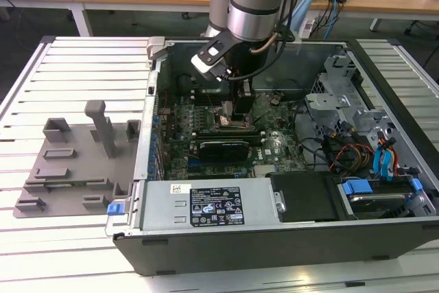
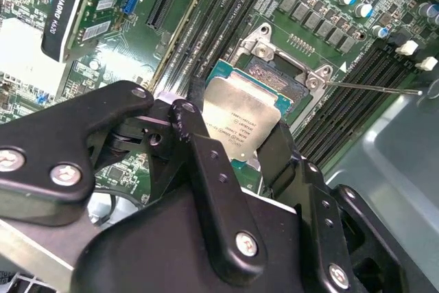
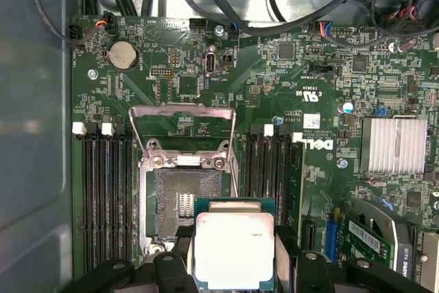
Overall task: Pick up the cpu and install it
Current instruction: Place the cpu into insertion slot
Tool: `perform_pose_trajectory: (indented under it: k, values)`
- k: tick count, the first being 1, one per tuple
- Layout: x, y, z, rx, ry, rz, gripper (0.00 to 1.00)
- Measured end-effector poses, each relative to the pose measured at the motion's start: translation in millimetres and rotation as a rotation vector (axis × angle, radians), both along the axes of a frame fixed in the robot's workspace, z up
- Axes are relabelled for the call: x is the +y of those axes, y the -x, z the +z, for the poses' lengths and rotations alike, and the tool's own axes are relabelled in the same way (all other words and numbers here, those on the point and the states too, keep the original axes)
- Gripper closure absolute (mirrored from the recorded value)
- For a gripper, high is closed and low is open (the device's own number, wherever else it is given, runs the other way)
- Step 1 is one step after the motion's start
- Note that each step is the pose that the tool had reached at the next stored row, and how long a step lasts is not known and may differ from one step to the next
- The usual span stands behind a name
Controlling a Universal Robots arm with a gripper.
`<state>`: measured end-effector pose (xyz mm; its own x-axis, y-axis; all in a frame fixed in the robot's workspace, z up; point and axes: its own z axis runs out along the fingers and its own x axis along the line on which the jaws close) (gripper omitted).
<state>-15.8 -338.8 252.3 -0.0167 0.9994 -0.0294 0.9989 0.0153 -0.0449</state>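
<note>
table: white and slatted, under everything in the exterior view.
computer case: open-sided, enclosing the socket.
fixture tray: grey, well apart from the socket, outside the case toward the exterior view's left.
motherboard: green, surrounding the socket; the first wrist view showed memory slots flanking it.
end effector: over the socket, clamped on the cpu's opposite edges.
socket: frame lifted, contacts bare in the first wrist view.
cpu: silvery, gripped, overlapping the socket's edge; whether it touched could not be told.
</note>
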Motion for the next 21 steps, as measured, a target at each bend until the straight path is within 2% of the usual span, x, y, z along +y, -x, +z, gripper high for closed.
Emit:
perform_pose_trajectory:
  k: [6, 13, 16, 18, 21]
  values:
    - [0.7, -0.5, -4.4, -0.0001, 0.0000, 0.000, 0.45]
    - [2.6, -1.0, -13.8, 0.0000, 0.0001, -0.001, 0.45]
    - [5.8, -1.3, -15.2, 0.0000, 0.0000, -0.001, 0.45]
    - [11.7, -2.2, -17.3, 0.0000, 0.0001, -0.001, 0.45]
    - [15.7, -2.6, -24.6, -0.0001, 0.0000, -0.001, 0.45]
